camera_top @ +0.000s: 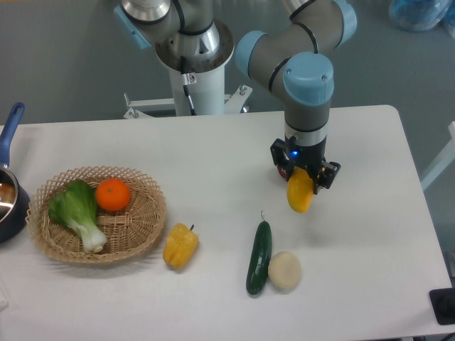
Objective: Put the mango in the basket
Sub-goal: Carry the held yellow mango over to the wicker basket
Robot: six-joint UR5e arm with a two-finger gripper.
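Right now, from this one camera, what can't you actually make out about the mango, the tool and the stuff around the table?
- Mango: upper end hidden inside the tool; finger contact not visible.
- Tool: the wrist above covers its upper body.
- Pot: cut off by the left frame edge; contents unclear.
- Basket: floor partly covered by the bok choy and orange.
- Black object: cut off at the right edge, unidentifiable.
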